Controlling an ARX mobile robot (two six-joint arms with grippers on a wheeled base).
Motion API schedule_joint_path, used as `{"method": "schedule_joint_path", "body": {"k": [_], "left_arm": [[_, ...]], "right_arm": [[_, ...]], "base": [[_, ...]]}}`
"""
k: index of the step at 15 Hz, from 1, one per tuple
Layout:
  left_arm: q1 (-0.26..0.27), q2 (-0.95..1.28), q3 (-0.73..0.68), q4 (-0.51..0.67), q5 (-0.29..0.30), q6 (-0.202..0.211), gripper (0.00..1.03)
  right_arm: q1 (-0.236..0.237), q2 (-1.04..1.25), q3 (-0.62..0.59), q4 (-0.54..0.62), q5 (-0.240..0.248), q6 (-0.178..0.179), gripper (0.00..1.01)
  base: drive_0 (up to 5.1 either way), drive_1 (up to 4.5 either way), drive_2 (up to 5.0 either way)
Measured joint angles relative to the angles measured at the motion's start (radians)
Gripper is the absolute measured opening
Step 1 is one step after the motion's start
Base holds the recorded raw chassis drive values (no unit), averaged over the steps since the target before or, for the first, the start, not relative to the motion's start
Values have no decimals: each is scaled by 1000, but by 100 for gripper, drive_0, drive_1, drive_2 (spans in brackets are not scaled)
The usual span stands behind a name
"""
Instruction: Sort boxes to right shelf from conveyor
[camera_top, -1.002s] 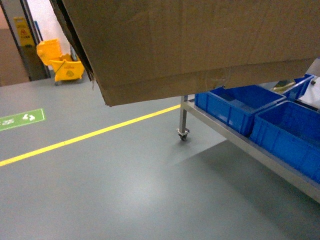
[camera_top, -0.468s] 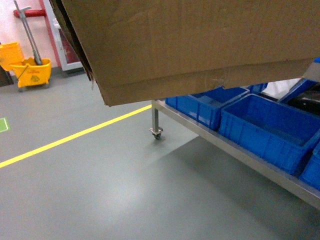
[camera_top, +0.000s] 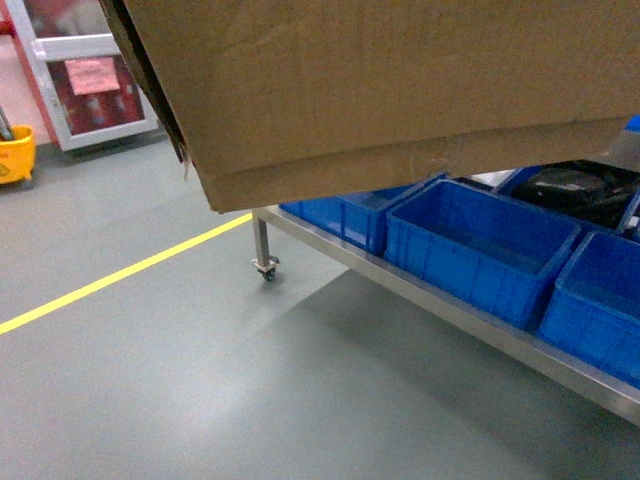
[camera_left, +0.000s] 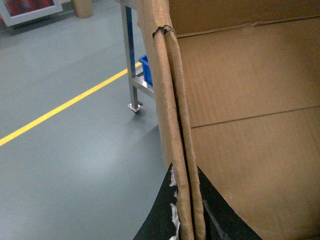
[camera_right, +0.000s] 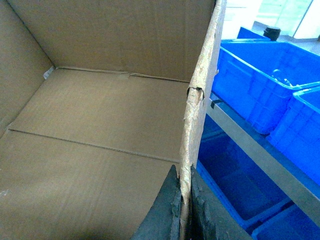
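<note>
— Where was the cardboard box (camera_top: 400, 90)?

— Held up off the floor (camera_top: 200, 380), an end effector on each side wall. The left end effector (camera_left: 186, 210) pinched the left wall's torn rim between its dark fingers; the right end effector (camera_right: 182, 210) pinched the right wall likewise.

— And the steel shelf (camera_top: 420, 290)?

— Just beyond and below the box, to the right of the right end effector, with blue crates (camera_top: 480, 245) sitting on its rail. A yellow line (camera_top: 120, 272) ran across the floor left of the left end effector.

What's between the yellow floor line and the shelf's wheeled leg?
Only bare grey floor separates the yellow line from the caster leg, seen in the head view.
</note>
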Motion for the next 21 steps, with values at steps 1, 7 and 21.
{"method": "schedule_joint_path", "body": {"k": [1, 7, 21], "left_arm": [[0, 0, 0, 0, 0, 0, 2], [0, 0, 0, 0, 0, 0, 2], [0, 0, 0, 0, 0, 0, 2]], "right_arm": [[0, 0, 0, 0, 0, 0, 2], [0, 0, 0, 0, 0, 0, 2], [0, 0, 0, 0, 0, 0, 2]], "base": [[-129, -129, -129], [-129, -129, -129], [-130, -130, -130]]}}
